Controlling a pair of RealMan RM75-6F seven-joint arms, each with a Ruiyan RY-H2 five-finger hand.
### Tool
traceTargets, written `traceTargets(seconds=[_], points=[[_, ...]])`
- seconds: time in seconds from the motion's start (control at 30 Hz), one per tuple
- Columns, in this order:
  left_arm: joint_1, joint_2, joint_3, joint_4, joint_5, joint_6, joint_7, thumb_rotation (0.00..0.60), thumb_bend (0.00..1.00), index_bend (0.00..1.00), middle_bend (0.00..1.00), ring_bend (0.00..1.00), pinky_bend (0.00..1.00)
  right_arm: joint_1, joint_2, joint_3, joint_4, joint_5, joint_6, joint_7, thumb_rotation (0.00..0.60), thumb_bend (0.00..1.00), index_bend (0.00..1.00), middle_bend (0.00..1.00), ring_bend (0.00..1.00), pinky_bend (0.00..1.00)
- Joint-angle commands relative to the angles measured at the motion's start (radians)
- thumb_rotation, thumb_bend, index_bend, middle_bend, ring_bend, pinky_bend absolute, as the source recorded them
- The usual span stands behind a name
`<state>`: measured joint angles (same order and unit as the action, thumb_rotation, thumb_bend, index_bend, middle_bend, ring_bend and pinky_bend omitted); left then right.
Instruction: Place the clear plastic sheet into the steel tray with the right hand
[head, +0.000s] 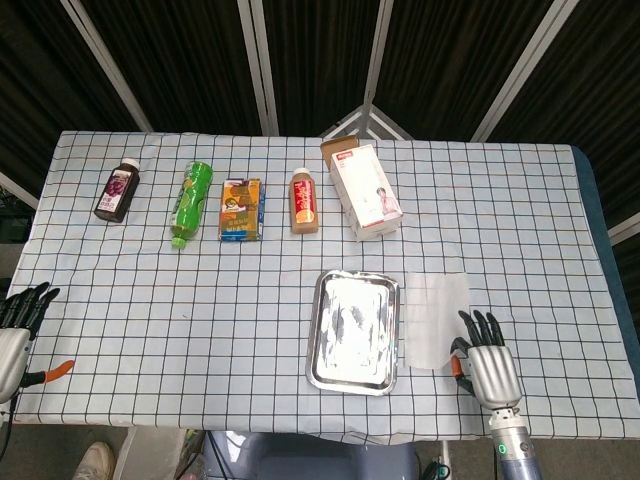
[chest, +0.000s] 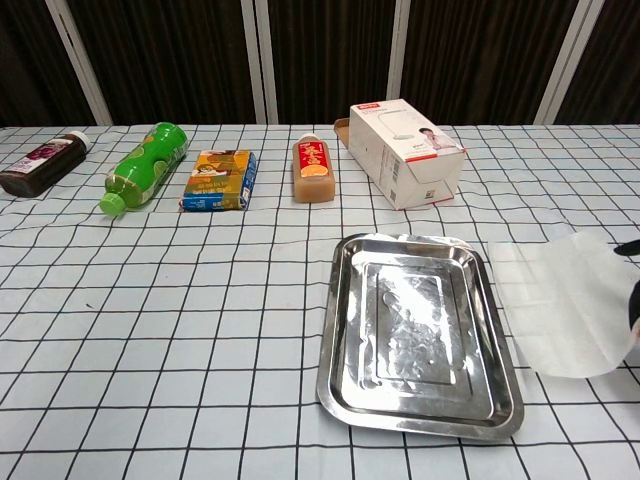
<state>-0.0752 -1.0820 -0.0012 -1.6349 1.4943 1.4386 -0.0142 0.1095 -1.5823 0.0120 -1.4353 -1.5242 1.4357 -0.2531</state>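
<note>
The clear plastic sheet (head: 435, 318) lies just right of the steel tray (head: 318, 330), its near right part lifted off the cloth. My right hand (head: 485, 362) is at the sheet's near right corner and pinches that edge with its thumb while the other fingers stay spread. In the chest view the sheet (chest: 555, 305) looks whiter and curled beside the tray (chest: 500, 340), and only a dark sliver of the right hand (chest: 633, 300) shows at the frame's edge. My left hand (head: 18, 325) hovers at the table's near left corner, fingers apart, holding nothing.
Along the far side stand a dark juice bottle (head: 116, 190), a green bottle (head: 191, 203), a small yellow carton (head: 241, 209), an orange bottle (head: 303, 200) and a white box (head: 364, 190). The table's front edge runs just below the tray.
</note>
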Motion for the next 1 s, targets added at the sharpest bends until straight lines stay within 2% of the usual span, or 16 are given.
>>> traceTargets(seconds=[0.03, 0.33, 0.5, 0.67, 1.0], points=[[0.0, 0.0, 0.0, 0.0, 0.0, 0.0, 0.0, 0.6, 0.0, 0.0, 0.0, 0.0, 0.0, 0.009, 0.013, 0.008, -0.029, -0.032, 0.024, 0.007, 0.6, 0.56, 0.58, 0.15, 0.0, 0.0], [0.0, 0.0, 0.0, -0.001, 0.001, 0.0, 0.001, 0.6, 0.0, 0.0, 0.0, 0.0, 0.0, 0.049, 0.042, 0.057, -0.182, -0.116, 0.077, -0.008, 0.6, 0.56, 0.59, 0.15, 0.0, 0.0], [-0.001, 0.0, 0.0, 0.001, 0.001, -0.001, -0.001, 0.6, 0.0, 0.0, 0.0, 0.0, 0.0, 0.084, 0.05, 0.089, -0.324, -0.149, 0.067, -0.064, 0.6, 0.56, 0.61, 0.16, 0.0, 0.0], [-0.001, 0.0, 0.001, 0.003, 0.002, -0.002, -0.003, 0.6, 0.0, 0.0, 0.0, 0.0, 0.0, 0.118, 0.03, 0.107, -0.41, -0.178, 0.042, -0.135, 0.6, 0.56, 0.61, 0.16, 0.0, 0.0], [-0.003, -0.001, -0.002, 0.006, -0.002, -0.004, 0.0, 0.6, 0.0, 0.0, 0.0, 0.0, 0.0, 0.173, -0.045, 0.151, -0.481, -0.145, -0.017, -0.209, 0.6, 0.56, 0.61, 0.17, 0.0, 0.0]])
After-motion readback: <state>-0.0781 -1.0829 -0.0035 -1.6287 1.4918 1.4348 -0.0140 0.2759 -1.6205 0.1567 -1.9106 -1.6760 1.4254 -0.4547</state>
